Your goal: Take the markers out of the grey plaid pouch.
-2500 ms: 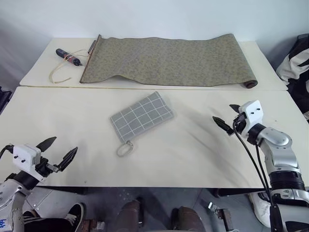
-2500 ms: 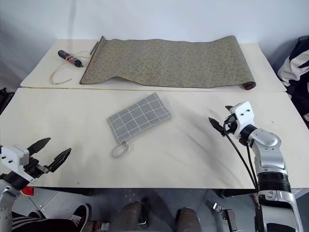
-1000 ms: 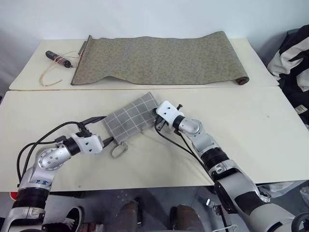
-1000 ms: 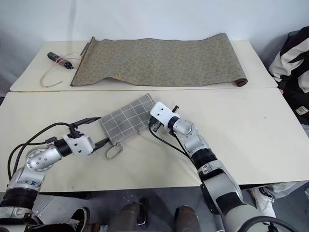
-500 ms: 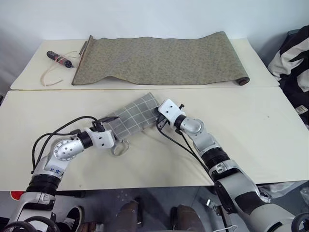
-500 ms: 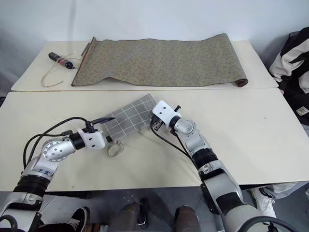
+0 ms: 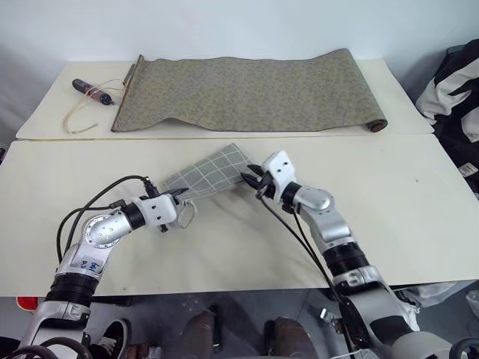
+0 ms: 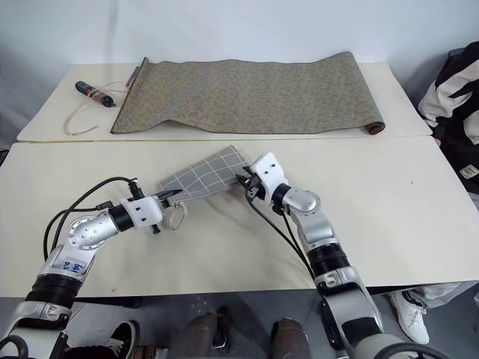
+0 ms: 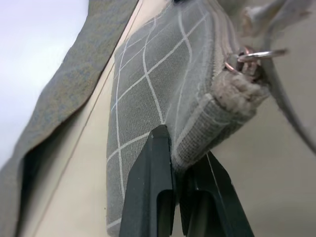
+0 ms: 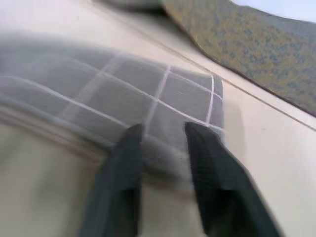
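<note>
The left claw is clamped tight on the near corner of the grey plaid pouch, right at the zipper end; its two black fingers pinch the seam just below the small ring pull. From there the pouch slopes down toward its far end, where the right claw sits with its jaws partly apart, one finger over the cloth and one beside its edge. Whether that claw truly bears on the fabric or only straddles it, I cannot tell.

As for the task, it looks to be at its very start. The pouch is gripped and lifted at one end, but the zipper appears closed all along, no lining shows, and no markers are out anywhere on the tabletop. Opening the zip and drawing the markers out are both yet to come.

The head views give the whole layout: both arms meeting at the pouch, the loop pull dangling beside the left claw, the long olive cloth roll spread on the far tabletop, and the dark stick tied with tan cord at its left end. The left wrist view adds the exact bite on the seam and the metal ring at the zip's end. The right wrist view, blurred, shows the gap between its fingers and the pouch's grid just ahead of them.
</note>
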